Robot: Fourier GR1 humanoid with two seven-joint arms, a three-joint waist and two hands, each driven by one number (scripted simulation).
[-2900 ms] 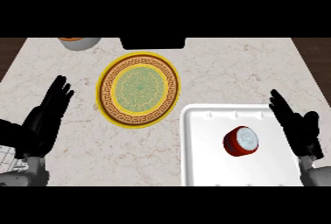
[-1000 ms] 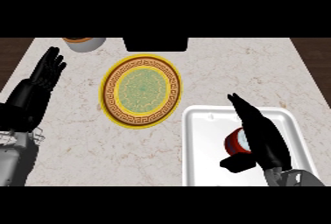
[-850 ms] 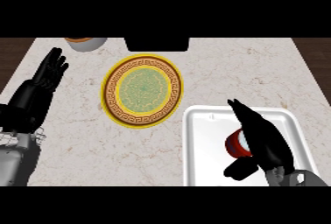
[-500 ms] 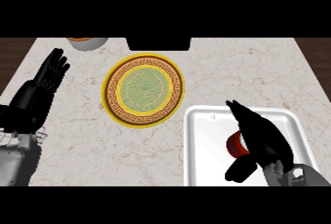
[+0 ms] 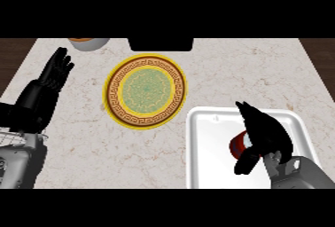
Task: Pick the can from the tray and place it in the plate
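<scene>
A red can (image 5: 236, 146) lies in the white tray (image 5: 208, 142) at the lower right, and only its left edge shows. My right hand (image 5: 265, 133) lies over it with bent fingers pointing away from me. The thumb (image 5: 247, 162) hangs down just at the can's near side. The round plate (image 5: 119, 111), with a yellow patterned rim and a green centre, sits on the counter up and to the left of the tray, with nothing on it. My left hand (image 5: 46, 88) rests open at the left edge, fingers up.
A small bowl (image 5: 88, 42) shows at the counter's far left edge. A dark object (image 5: 160, 43) stands at the far edge behind the plate. The marble counter (image 5: 248, 75) is bare to the right of the plate.
My right hand has come in from the tray's right edge and settled over the can, hiding more of it, with the thumb lowering beside it. The left hand moved up and now holds still.
</scene>
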